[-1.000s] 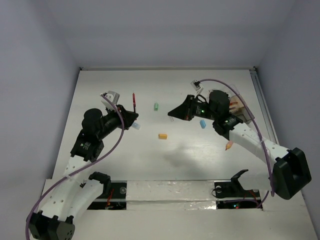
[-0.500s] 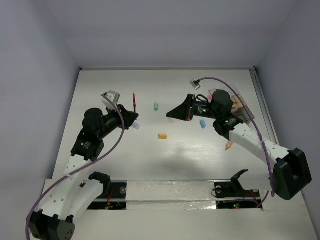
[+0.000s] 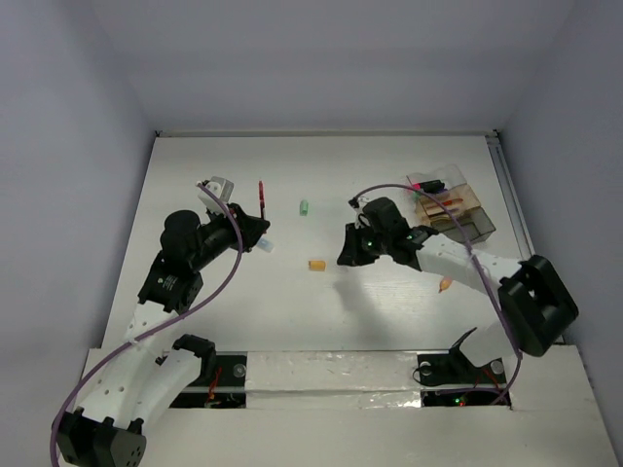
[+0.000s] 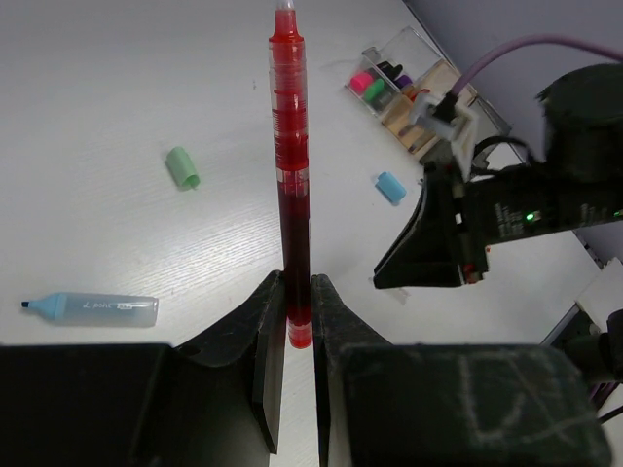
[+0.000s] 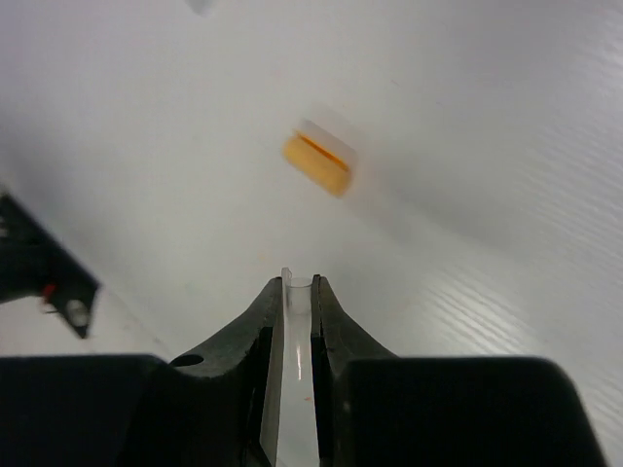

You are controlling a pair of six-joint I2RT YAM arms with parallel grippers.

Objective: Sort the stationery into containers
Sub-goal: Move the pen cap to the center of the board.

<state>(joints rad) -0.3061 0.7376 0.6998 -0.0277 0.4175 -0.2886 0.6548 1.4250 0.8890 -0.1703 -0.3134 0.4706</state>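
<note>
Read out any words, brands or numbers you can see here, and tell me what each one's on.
Light blue highlighter: one line of dark print along the barrel, too small to read.
Red pen: no print shows.
Nothing else carries legible text.

The left gripper (image 4: 297,292) pinches a red pen (image 4: 290,175) pointing to 12 o'clock. A green eraser (image 4: 182,166) lies at 11, a light-blue highlighter (image 4: 92,308) at 9, a blue eraser (image 4: 391,187) at 2 and the compartmented container (image 4: 440,76) at 1. The right arm (image 4: 526,204) stands at 3.
</note>
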